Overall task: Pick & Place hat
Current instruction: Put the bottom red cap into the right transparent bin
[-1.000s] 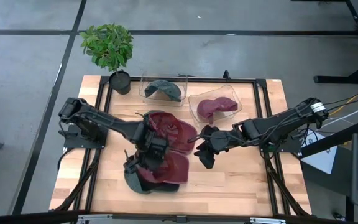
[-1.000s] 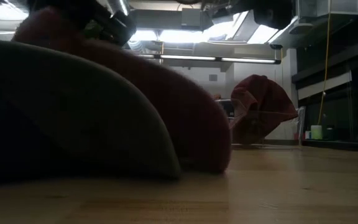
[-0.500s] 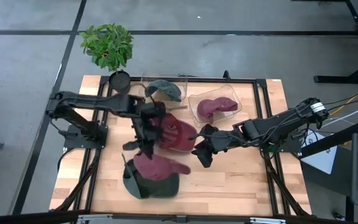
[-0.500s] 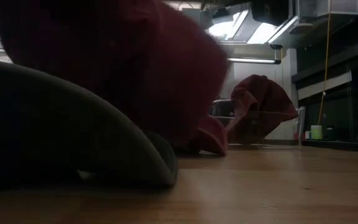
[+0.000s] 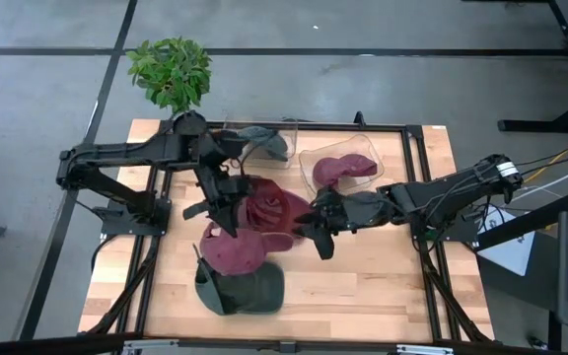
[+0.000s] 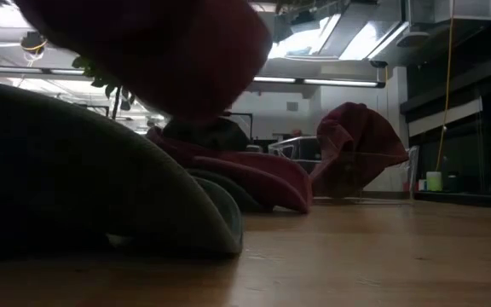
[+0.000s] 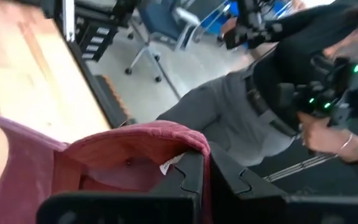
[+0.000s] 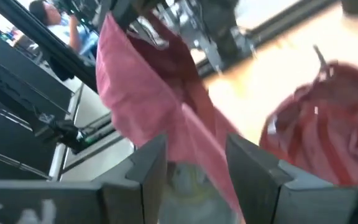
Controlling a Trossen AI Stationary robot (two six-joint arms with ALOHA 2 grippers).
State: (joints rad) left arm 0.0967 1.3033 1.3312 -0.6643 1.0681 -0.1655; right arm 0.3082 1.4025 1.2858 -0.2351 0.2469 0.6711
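Progress stands at mid-transfer. Left gripper (image 5: 227,187) is clamped on the fabric edge of a maroon hat (image 5: 269,212), which hangs lifted off the wooden surface (image 5: 383,286); the left wrist view confirms the cloth pinched between closed fingers. Right gripper (image 5: 316,229) sits against the same hat's far side, its fingers partly apart with pink-red fabric lying between them in the right wrist view; whether it truly grips is uncertain. Beside the lifted hat, toward the surface's front edge, lies a dark green hat (image 5: 240,291), and on its other side a second maroon hat. Behind the lifted hat, two clear bins (image 5: 309,158) already hold a dark hat and a maroon one. Judgement: pick accomplished, placement outstanding.
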